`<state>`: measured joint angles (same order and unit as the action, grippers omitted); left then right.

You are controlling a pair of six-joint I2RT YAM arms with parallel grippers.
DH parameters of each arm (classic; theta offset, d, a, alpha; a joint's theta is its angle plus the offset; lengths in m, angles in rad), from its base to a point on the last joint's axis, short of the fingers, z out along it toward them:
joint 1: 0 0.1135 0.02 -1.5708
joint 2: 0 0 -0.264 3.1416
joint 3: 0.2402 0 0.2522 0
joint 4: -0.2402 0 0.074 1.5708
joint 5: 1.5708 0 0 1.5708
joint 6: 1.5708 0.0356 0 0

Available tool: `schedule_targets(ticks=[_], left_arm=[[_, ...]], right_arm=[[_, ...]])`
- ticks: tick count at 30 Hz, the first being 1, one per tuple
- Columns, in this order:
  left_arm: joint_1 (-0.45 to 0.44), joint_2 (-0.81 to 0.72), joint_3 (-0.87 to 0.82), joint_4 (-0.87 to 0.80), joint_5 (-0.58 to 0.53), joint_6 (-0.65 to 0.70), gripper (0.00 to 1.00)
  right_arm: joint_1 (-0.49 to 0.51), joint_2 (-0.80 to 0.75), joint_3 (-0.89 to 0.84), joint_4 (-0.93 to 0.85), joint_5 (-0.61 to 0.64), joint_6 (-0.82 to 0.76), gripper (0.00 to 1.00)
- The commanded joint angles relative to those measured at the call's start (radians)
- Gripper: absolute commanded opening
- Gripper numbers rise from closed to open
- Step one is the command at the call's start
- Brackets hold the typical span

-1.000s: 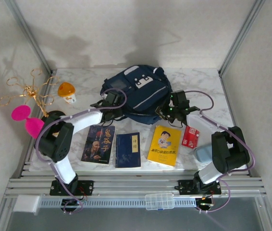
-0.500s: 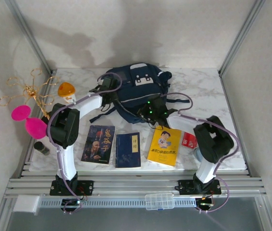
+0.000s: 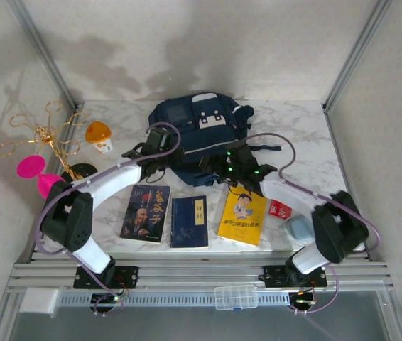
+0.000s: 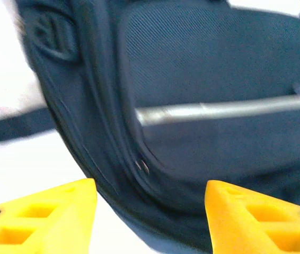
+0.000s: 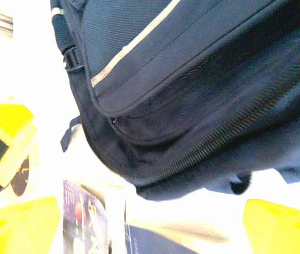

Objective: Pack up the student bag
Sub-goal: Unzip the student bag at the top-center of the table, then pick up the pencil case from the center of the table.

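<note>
The student bag [image 3: 199, 131], navy with a grey-white stripe and a white patch, lies at the back middle of the table. My left gripper [image 3: 151, 152] stands at its left side, open. In the left wrist view the yellow fingers [image 4: 44, 219] are apart and the bag's seamed edge [image 4: 139, 159] shows beyond the gap of that gripper [image 4: 150, 214]. My right gripper [image 3: 231, 165] is at the bag's near right edge, open wide. Beyond its gap [image 5: 150, 225] the bag's zipped underside [image 5: 192, 121] hangs, with nothing held.
Three books lie in a row near the front: a dark one [image 3: 145, 213], a navy one [image 3: 189, 221] and a yellow one [image 3: 243, 214]. A red box [image 3: 280, 208] and a blue-grey object [image 3: 300, 227] lie to the right. An orange-capped jar [image 3: 99, 136] and a gold stand [image 3: 45, 135] are on the left.
Both grippers have opened and let go of the bag, and risen a little. The bag is still at the back middle of the table.
</note>
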<state>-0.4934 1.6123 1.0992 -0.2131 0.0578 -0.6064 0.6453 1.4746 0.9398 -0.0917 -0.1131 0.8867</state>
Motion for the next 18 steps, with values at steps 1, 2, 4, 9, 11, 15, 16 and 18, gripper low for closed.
schedule_targets(ticks=[1, 2, 4, 9, 11, 15, 16, 18], left_arm=[[-0.095, -0.047, -0.035, 0.023, 0.032, -0.054, 0.57], [-0.119, -0.06, -0.051, 0.034, 0.04, -0.071, 0.58], [-0.187, -0.092, -0.104, 0.088, 0.058, -0.118, 0.58], [-0.357, -0.064, -0.146, 0.153, 0.074, -0.187, 0.59], [-0.408, -0.038, -0.147, 0.185, 0.089, -0.206, 0.59], [-0.5, 0.047, -0.108, 0.199, 0.058, -0.237, 0.56], [-0.515, 0.067, -0.093, 0.195, 0.06, -0.236, 0.54], [-0.542, 0.106, -0.065, 0.175, 0.041, -0.228, 0.52]], right_arm=[[-0.016, -0.135, -0.04, -0.175, 0.075, -0.123, 0.93], [-0.031, -0.168, -0.051, -0.228, 0.085, -0.133, 0.94], [-0.067, -0.257, -0.105, -0.303, 0.082, -0.14, 0.94], [-0.17, -0.432, -0.235, -0.449, 0.005, -0.127, 0.95], [-0.182, -0.48, -0.271, -0.485, -0.009, -0.13, 0.95], [-0.229, -0.557, -0.379, -0.504, -0.068, -0.135, 0.93], [-0.243, -0.568, -0.401, -0.5, -0.089, -0.14, 0.93], [-0.272, -0.579, -0.435, -0.502, -0.112, -0.148, 0.92]])
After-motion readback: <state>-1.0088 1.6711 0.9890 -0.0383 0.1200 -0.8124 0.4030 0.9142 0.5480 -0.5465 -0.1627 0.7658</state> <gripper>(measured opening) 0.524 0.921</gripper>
